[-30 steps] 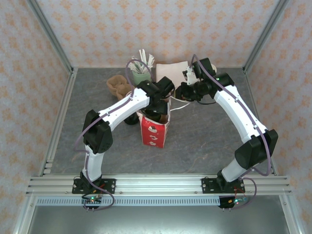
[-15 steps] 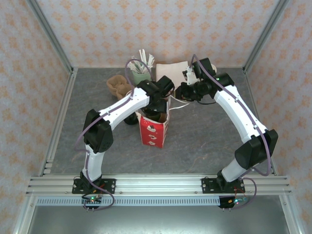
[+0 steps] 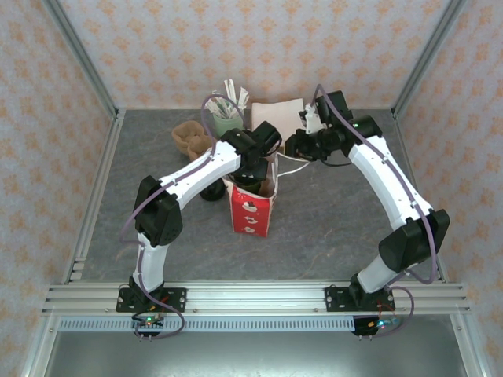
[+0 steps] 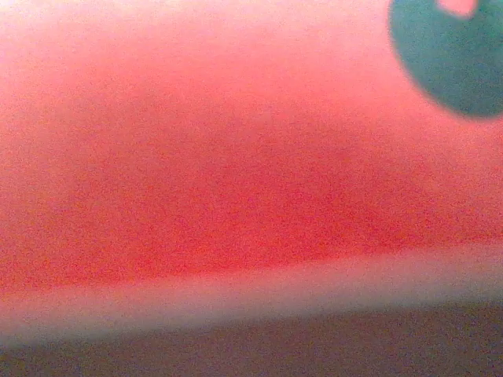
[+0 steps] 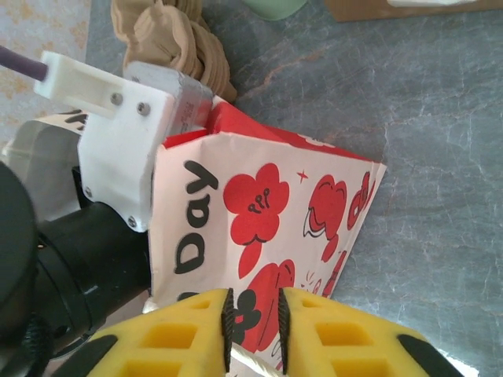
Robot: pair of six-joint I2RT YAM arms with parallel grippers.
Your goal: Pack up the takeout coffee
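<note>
On the side of the red and white paper bag (image 5: 259, 212), black letters spell "Day" among red flowers and hearts; the right wrist view shows this up close. From above, the bag stands on the grey table (image 3: 157, 181) between the two arms, its writing too small to read. Close to the left wrist camera, things blur red, with a dark green round patch (image 4: 460, 55). The left gripper (image 3: 254, 177) reaches down into the bag's open top; I cannot tell if its fingers are apart or together. A dark shape (image 3: 266, 187) sits in the bag just under it, maybe the small dark takeout coffee cup with the black lid, but I cannot tell. The right gripper (image 5: 254, 298) has its yellow fingers (image 5: 189, 338) a little apart, with the bag's thin white cord handle (image 5: 250, 360) between them; I cannot tell if they squeeze it.
</note>
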